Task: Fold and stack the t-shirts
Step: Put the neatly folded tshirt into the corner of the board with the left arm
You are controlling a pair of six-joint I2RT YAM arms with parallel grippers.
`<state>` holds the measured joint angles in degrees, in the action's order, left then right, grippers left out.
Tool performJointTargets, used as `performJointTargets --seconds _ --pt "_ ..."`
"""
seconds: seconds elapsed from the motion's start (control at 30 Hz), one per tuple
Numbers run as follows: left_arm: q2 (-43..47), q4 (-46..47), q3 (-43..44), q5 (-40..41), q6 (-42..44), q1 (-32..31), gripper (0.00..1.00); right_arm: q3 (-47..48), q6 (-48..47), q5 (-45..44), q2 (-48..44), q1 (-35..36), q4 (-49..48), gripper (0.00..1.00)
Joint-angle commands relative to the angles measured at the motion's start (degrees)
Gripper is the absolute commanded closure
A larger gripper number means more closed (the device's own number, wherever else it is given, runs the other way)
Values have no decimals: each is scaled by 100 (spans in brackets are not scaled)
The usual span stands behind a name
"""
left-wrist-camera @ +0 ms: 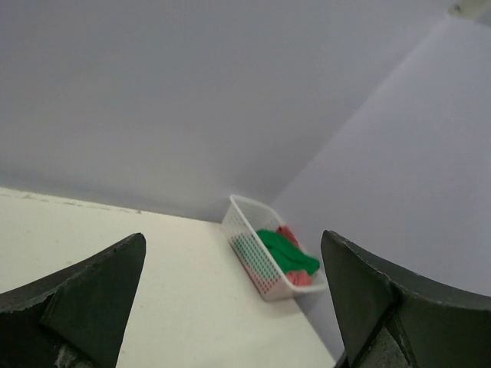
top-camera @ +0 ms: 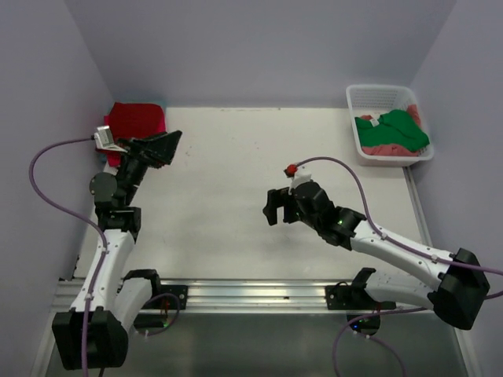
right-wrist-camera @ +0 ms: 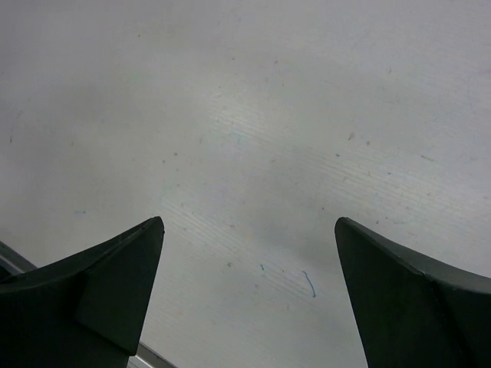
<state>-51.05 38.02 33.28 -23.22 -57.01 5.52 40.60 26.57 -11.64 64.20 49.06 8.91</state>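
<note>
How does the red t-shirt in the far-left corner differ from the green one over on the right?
The red t-shirt lies on top of other folded shirts; the green t-shirt sits in the white basket, on top of a salmon-pink shirt. The red t-shirt looks flat and squared, apparently folded; the green t-shirt is crumpled. Shared: both are plain cloth, and neither is held: the left gripper and right gripper are open.

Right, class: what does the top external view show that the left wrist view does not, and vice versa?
Only the top view: the red t-shirt at the far-left corner, and the right gripper. Only the left wrist view: the left gripper's fingers spread wide, close up. Both: the white basket holding the green t-shirt and salmon-pink t-shirt.
</note>
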Motion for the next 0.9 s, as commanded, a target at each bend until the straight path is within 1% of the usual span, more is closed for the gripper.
performJointTargets --seconds 0.0,0.03,0.07,0.1,0.17,0.2,0.27,0.3,0.33,0.37,0.4,0.43,0.47,0.5,0.57,0.6,0.67,0.77,0.87 --pt "131 -593 530 -1033 1323 -498 0 542 -344 -427 -259 -19 -22 1" --pt "95 -707 548 -1401 1359 -612 0 728 -415 -497 -164 -19 197 1" --pt "78 -691 513 -1578 1360 -727 0 913 -546 -610 -102 -19 643 1" --pt "121 -665 374 -1667 1481 -963 0 1184 -608 -716 -58 -19 795 1" --pt "209 -874 259 -1519 1771 -1315 0 1380 -661 -796 100 -19 1067 1" --pt "261 -954 189 -1449 2095 -1647 0 1546 -688 -831 145 -19 1139 1" --pt "210 -1436 249 -1422 2343 -1922 0 1653 -732 -805 180 -19 1236 1" --pt "79 -1734 510 -1465 2518 -2088 0 1688 -723 -840 163 -19 1254 1" --pt "16 -2276 661 -1466 2937 -2151 0 1679 -697 -927 136 -19 1263 1" --pt "-2 -2525 793 -1292 3124 -2230 0 1671 -697 -980 40 -19 1237 1" --pt "24 -2693 968 -838 3483 -2474 0 1644 -697 -1024 -4 -19 1210 1" --pt "68 -2799 1014 -572 3626 -2633 0 1644 -705 -1138 -57 -19 1193 1" --pt "147 -2861 1101 -265 3740 -2939 0 1644 -749 -1191 -135 -19 1192 1" --pt "148 -2983 1154 400 3994 -3090 0 1653 -776 -1261 -171 -19 1184 1" --pt "-27 -3133 1390 922 4198 -3502 0 1714 -828 -1551 -215 -19 1245 1" --pt "-150 -3204 1479 1334 4164 -3609 0 1732 -846 -1604 -268 -19 1262 1" --pt "-570 -3327 1681 1259 4172 -3707 0 1758 -960 -1666 -321 -19 1271 1" --pt "-958 -3319 1761 1267 4163 -3908 0 1663 -1083 -1649 -522 -19 1237 1" --pt "-1039 -3231 1700 1294 4128 -3971 0 1609 -1119 -1727 -760 -19 1201 1"
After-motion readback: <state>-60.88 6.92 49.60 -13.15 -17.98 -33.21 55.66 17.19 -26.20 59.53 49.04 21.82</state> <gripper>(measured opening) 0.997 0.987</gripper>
